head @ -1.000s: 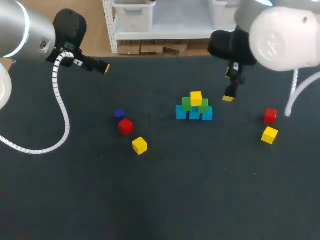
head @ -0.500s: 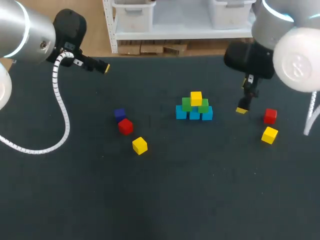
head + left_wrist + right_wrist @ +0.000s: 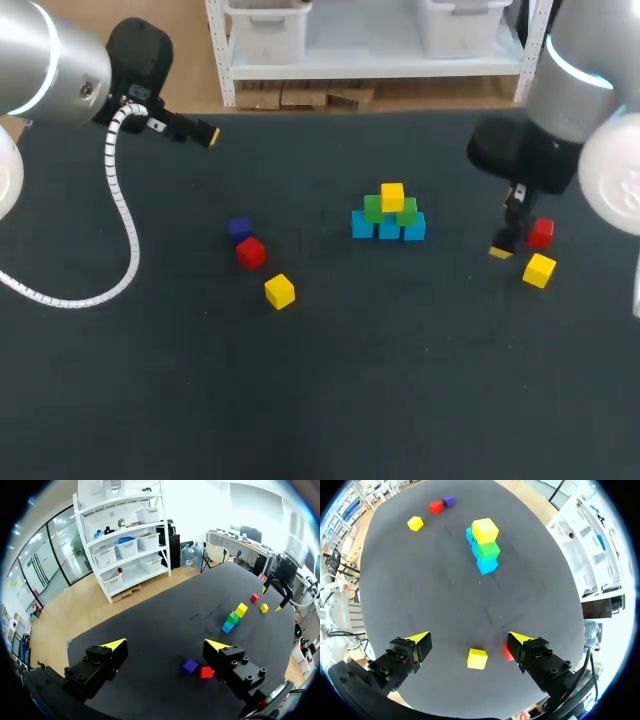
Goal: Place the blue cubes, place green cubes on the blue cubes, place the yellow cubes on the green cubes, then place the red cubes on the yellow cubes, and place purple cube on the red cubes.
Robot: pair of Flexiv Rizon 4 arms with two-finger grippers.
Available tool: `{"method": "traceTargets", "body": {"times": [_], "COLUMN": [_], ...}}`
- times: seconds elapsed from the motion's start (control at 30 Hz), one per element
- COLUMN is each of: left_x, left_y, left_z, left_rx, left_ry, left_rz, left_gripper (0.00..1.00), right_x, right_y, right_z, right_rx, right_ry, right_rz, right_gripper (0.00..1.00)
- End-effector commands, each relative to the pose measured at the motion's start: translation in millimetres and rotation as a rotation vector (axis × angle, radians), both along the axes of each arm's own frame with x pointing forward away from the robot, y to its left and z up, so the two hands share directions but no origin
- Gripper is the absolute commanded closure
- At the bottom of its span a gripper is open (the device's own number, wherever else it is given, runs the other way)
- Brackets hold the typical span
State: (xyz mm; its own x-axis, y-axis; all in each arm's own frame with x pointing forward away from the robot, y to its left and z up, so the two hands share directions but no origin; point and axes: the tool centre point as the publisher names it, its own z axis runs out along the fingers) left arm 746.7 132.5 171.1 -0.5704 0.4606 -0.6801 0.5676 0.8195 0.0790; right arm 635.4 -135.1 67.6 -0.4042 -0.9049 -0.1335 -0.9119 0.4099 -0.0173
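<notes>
Our right pincer point(image 3: 469, 640) hangs open and empty above the tabletop point(image 3: 400, 380). A loose yellow cube point(image 3: 477, 658) lies below, between its spread fingers. A red cube point(image 3: 506, 651) sits just beside that cube, partly hidden behind one finger.

The main risk, as we judge it, is that neighbour. A descent slightly off centre could land a fingertip on the red cube, knock it away, or trap both cubes at once.

A second hazard lies at the pyramid point(image 3: 389, 213), where blue cubes point(image 3: 389, 229) carry green cubes point(image 3: 406, 211) and one yellow cube on top. There is little free green surface, so a skewed release or a brushing finger could topple it.

Our left pincer point(image 3: 165, 645) is also open and empty, well apart from the cubes, with a purple cube point(image 3: 189, 665) ahead of it.

We find no legible writing on the cubes or the tabletop.
</notes>
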Motion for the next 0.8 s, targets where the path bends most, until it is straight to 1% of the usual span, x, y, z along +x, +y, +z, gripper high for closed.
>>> {"method": "traceTargets", "body": {"times": [0.03, 0.17, 0.43, 0.57, 0.63, 0.73, 0.8], "left_x": [0.4, 0.4, 0.4, 0.4, 0.4, 0.4, 0.4], "left_y": [1.4, 1.4, 1.4, 1.4, 1.4, 1.4, 1.4], "left_z": [-0.1, -0.1, -0.1, -0.1, -0.1, -0.1, -0.1], "left_rx": [-0.004, -0.004, -0.004, -0.004, -0.004, -0.004, -0.004], "left_ry": [0.000, 0.000, 0.000, 0.000, 0.000, 0.000, 0.000], "left_rz": [-0.005, -0.005, -0.005, -0.005, -0.005, -0.005, -0.005], "left_gripper": [0.00, 0.00, 0.00, 0.00, 0.00, 0.00, 0.00], "right_x": [-13.0, -19.9, -33.5, -35.4, -34.1, -31.5, -30.1], "right_y": [-13.8, -23.3, -41.8, -44.9, -46.8, -49.2, -49.7], "right_z": [-7.2, -15.4, -33.1, -39.4, -43.8, -49.8, -53.9], "right_rx": [0.010, 0.004, -0.039, -0.045, -0.059, -0.056, -0.060], "right_ry": [-0.024, -0.002, 0.057, 0.075, 0.083, 0.096, 0.105], "right_rz": [-0.012, -0.022, -0.030, -0.035, -0.042, -0.053, -0.056], "right_gripper": [0.00, 0.00, 0.00, 0.00, 0.00, 0.00, 0.07]}}
